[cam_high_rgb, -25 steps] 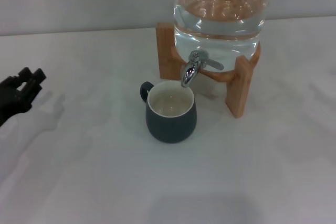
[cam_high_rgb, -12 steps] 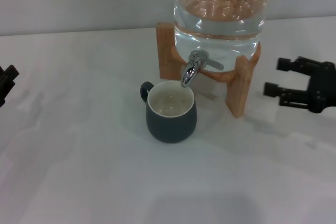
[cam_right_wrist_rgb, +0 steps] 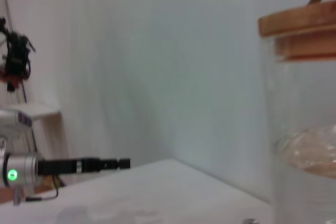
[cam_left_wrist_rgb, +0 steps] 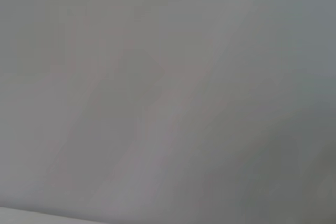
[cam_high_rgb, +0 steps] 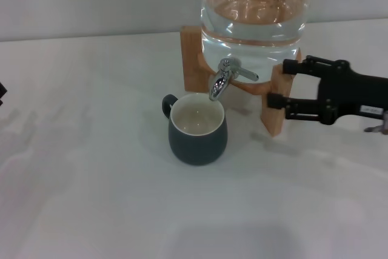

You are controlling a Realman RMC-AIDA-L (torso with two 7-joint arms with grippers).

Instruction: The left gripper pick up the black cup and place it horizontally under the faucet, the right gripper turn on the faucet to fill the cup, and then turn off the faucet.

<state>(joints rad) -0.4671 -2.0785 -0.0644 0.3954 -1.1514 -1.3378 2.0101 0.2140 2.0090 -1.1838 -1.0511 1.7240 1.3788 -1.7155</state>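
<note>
The black cup point(cam_high_rgb: 197, 128) stands upright on the white tabletop point(cam_high_rgb: 109, 198) at the centre of the head view, its mouth just under the spout of the faucet point(cam_high_rgb: 225, 78). The faucet sits on a glass water jar point(cam_high_rgb: 254, 10) in a wooden stand point(cam_high_rgb: 277, 104). The right hand point(cam_high_rgb: 283, 84) reaches in from the right edge, its 2 fingers spread apart, beside the stand's right leg. The left hand point(cam_right_wrist_rgb: 124, 164) is well away from the cup; I cannot tell whether its fingers are apart or together.

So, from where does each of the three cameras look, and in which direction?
Head view: high, looking down on the black cup under the faucet; right gripper, jaws open.
Left wrist view: only a blank grey surface.
Right wrist view: low, facing the left gripper.
Shared by head and right wrist views: glass jar.
</note>
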